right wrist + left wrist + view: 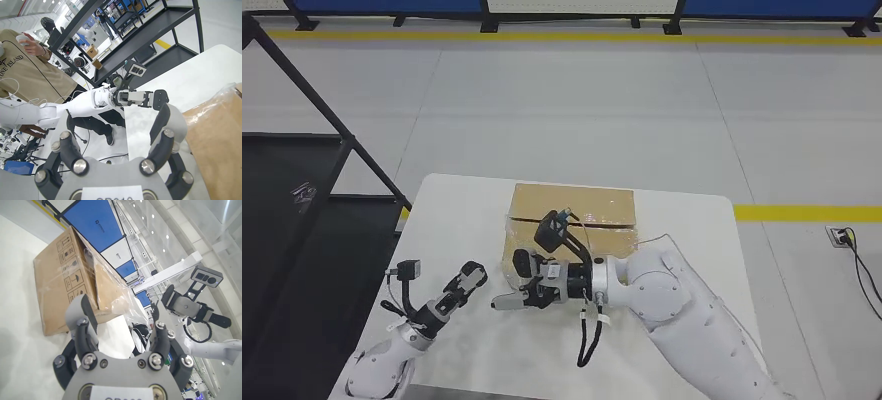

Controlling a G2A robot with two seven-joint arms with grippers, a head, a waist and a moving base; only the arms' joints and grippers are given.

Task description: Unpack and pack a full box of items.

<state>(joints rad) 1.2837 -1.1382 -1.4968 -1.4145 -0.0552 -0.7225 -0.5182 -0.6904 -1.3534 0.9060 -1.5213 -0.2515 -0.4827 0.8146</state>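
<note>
Plainly counted one box (572,208): brown cardboard, standing on the far half of one white table (452,215), flaps down. Noted clear film wrinkled along its top seam and a column of handling symbols printed on one side face.

Counted two grippers, both on the near side of the box, toward its left end. Found the right gripper (504,300) just beside the box's near-left corner, pointing left, fingers spread with nothing between them. Could not tell whether one finger touched the cardboard.

Found the left gripper (474,276) farther left, apart from the box and angled toward it, fingers likewise spread and holding nothing. Saw a small gap of bare tabletop between the two grippers.

Noted one black rack (302,200) off the table's left edge.
</note>
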